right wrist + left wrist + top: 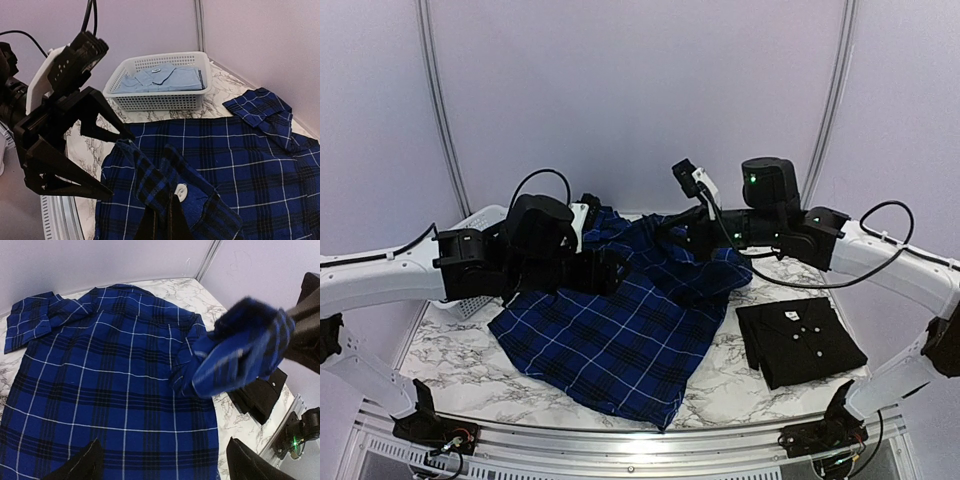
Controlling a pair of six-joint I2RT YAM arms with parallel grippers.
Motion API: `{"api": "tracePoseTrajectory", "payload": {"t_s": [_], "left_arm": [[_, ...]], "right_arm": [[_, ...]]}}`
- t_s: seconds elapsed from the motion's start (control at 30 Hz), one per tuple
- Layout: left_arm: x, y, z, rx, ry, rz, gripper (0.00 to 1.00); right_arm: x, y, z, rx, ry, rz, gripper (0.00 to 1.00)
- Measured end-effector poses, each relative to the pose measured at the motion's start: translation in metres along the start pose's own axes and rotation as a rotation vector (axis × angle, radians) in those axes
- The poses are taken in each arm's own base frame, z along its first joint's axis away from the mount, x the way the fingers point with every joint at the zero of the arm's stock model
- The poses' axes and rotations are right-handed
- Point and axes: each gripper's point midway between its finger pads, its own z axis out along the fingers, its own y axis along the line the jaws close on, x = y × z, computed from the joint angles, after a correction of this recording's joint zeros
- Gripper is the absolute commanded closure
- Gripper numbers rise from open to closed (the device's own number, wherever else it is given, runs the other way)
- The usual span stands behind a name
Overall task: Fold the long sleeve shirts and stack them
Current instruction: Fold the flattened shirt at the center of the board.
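The royal-blue-and-navy plaid shirt (620,330) lies spread out in the middle of the marble table, and also fills the left wrist view (110,375). My right gripper (672,226) is shut on a cuff of its sleeve (170,185), by a white button, and holds it lifted over the shirt's right side. My left gripper (162,467) is wide open and empty, hovering over the shirt's body. The black shirt (800,340) lies folded at the right. The pale blue shirt (160,80) lies in the basket.
A white lattice basket (160,100) stands at the back left, behind my left arm (480,262). The plaid shirt's other sleeve (30,320) lies folded near the back wall. The metal rail (640,440) runs along the table's front edge.
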Motion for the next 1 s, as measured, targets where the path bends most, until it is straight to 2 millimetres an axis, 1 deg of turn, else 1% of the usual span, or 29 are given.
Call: {"api": "tracePoseTrajectory", "payload": {"t_s": [0.07,0.13,0.27,0.37,0.47,0.5,0.57,0.6,0.63,0.67,0.7,0.83,0.93,1.0], "left_arm": [[-0.006,0.006,0.002,-0.016,-0.003,0.042,0.1],[-0.015,0.009,0.001,-0.019,-0.013,0.081,0.09],[-0.03,0.013,0.001,-0.002,-0.026,0.125,0.13],[-0.035,0.012,0.004,0.033,-0.014,0.158,0.21],[-0.029,0.004,0.013,0.084,0.022,0.193,0.29],[-0.025,0.0,0.017,0.103,0.039,0.204,0.32],[-0.016,-0.004,0.026,0.131,0.075,0.224,0.44],[-0.012,-0.005,0.029,0.141,0.089,0.227,0.53],[-0.008,-0.005,0.032,0.15,0.104,0.235,0.66],[-0.006,-0.006,0.035,0.158,0.115,0.241,0.74],[-0.006,-0.006,0.036,0.163,0.12,0.241,0.82],[-0.009,-0.004,0.037,0.167,0.118,0.231,0.99],[-0.013,0.002,0.038,0.131,0.105,0.209,1.0],[-0.016,0.009,0.04,0.092,0.091,0.192,1.0]], "right_arm": [[0.005,0.007,0.008,-0.023,0.017,-0.007,1.0],[0.012,0.01,0.017,-0.038,0.04,-0.014,1.0],[0.026,0.016,0.03,-0.06,0.085,-0.016,1.0],[0.03,0.017,0.032,-0.066,0.1,-0.021,1.0],[0.029,0.018,0.032,-0.067,0.104,-0.035,1.0],[0.028,0.018,0.032,-0.068,0.104,-0.038,1.0],[0.027,0.018,0.032,-0.069,0.101,-0.049,1.0],[0.027,0.018,0.032,-0.07,0.101,-0.053,1.0],[0.027,0.018,0.032,-0.069,0.101,-0.058,1.0],[0.028,0.017,0.033,-0.068,0.105,-0.062,1.0],[0.029,0.017,0.034,-0.067,0.108,-0.063,0.95],[0.034,0.007,0.039,-0.024,0.129,-0.068,0.65],[0.034,-0.006,0.039,0.059,0.129,-0.077,0.43],[0.031,-0.016,0.038,0.118,0.119,-0.072,0.32]]}}
